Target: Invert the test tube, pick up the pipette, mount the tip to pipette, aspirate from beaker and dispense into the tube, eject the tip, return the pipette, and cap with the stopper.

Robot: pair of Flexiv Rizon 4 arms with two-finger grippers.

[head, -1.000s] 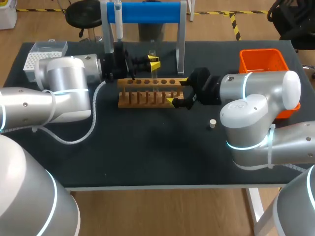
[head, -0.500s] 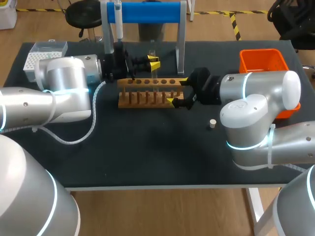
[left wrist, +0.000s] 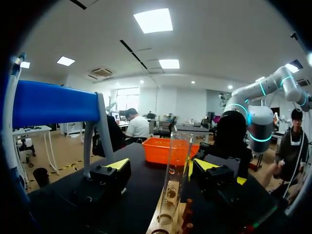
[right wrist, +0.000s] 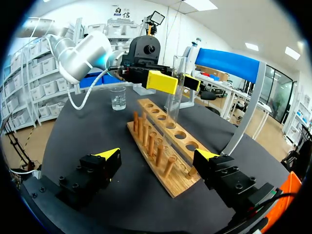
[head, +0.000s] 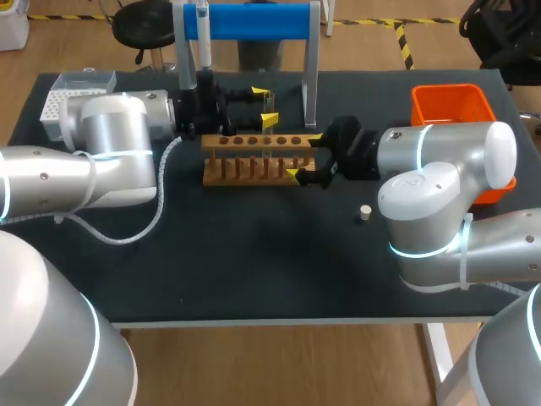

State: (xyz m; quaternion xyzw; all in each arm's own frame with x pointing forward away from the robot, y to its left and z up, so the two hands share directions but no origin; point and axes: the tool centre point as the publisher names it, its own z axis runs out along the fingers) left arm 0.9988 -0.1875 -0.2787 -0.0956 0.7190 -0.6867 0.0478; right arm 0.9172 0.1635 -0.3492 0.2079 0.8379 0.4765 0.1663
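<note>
Closest to us on the black table (head: 254,262) is the little pale stopper (head: 365,212), lying on its own beside our right arm. Next up is our right gripper (head: 305,157), with its yellow fingers spread wide on either side of the wooden rack's (head: 254,165) end. From its wrist view one finger sits just off the rack's corner and the other is well clear, so it's not gripping anything. The test tube (left wrist: 174,180) is the star here: clear glass, empty as far as we can tell, standing upright with the open mouth up and the rounded bottom down in one of the rack's middle holes. Our left gripper (head: 265,106) sits level with the tube's upper part, fingers apart, one on each side with a visible gap, so it's not clamped either. To the left of the rack there's a small glass beaker (right wrist: 117,99) with some clear liquid. The pipette (head: 203,34) hangs on the blue-barred stand (head: 254,21), with the tip box (head: 72,97) and orange bin (head: 452,106) at the far corners.
</note>
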